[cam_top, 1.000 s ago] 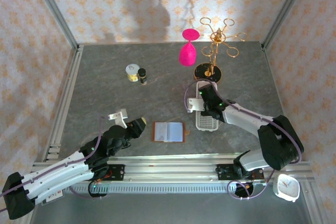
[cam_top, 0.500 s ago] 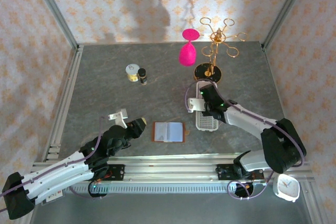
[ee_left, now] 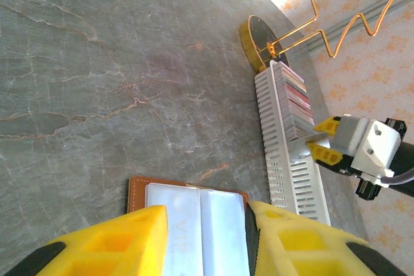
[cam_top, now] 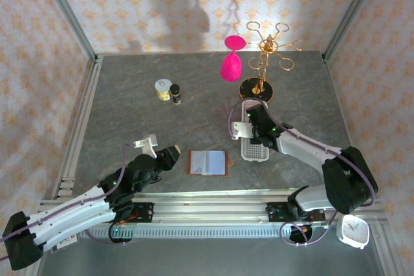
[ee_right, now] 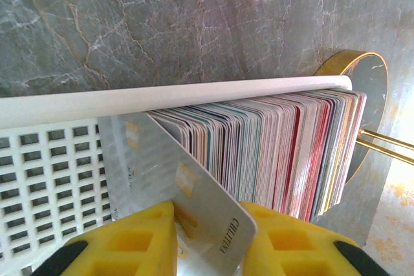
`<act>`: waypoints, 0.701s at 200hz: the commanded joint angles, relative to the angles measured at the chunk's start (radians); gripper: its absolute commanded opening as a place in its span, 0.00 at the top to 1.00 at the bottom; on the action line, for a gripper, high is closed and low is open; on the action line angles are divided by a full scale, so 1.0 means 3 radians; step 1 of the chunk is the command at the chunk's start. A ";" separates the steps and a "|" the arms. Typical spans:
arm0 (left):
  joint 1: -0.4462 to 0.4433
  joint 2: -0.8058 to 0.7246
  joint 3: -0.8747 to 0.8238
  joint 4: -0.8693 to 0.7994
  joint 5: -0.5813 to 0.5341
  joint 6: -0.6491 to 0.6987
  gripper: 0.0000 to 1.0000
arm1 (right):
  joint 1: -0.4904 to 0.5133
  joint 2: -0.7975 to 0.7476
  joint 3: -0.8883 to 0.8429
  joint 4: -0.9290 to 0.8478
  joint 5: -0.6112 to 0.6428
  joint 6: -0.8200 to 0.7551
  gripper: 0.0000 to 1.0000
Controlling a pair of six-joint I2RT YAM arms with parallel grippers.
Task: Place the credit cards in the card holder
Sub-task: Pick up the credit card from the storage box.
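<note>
The card holder (cam_top: 207, 162) lies open on the table, brown leather with pale pockets up (ee_left: 194, 214). My left gripper (cam_top: 169, 155) hovers just left of it, open, its yellow fingers (ee_left: 123, 240) either side of the wallet's near edge with nothing held. A row of credit cards (ee_right: 284, 147) stands on edge in the far end of a white perforated tray (cam_top: 255, 150). My right gripper (ee_right: 210, 237) is at the row's front end (cam_top: 248, 125), closing on a tilted silver credit card (ee_right: 207, 201); a second silver card leans against the row behind it.
A gold rack (cam_top: 265, 63) with a round base (ee_right: 362, 75) stands just beyond the tray, a pink glass (cam_top: 231, 63) beside it. A small jar (cam_top: 163, 88) and a dark bottle (cam_top: 175, 94) sit at the back left. An aluminium rail (cam_top: 213, 198) runs along the near edge.
The right gripper's jaws are closing onto the silver card at the tray. The right arm shifted only slightly. The left arm and the wallet have not moved.
</note>
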 commanded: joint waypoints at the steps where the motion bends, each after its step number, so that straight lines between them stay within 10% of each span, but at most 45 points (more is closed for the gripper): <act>1: -0.0025 0.0007 0.0013 -0.0010 0.0011 -0.0033 0.63 | -0.0021 -0.0160 0.0098 -0.0025 0.0056 0.0058 0.78; 140: -0.0024 -0.0007 0.0283 -0.0046 -0.0098 0.0499 0.60 | 0.0323 -0.1193 0.0249 -0.1114 -0.0929 0.0865 1.00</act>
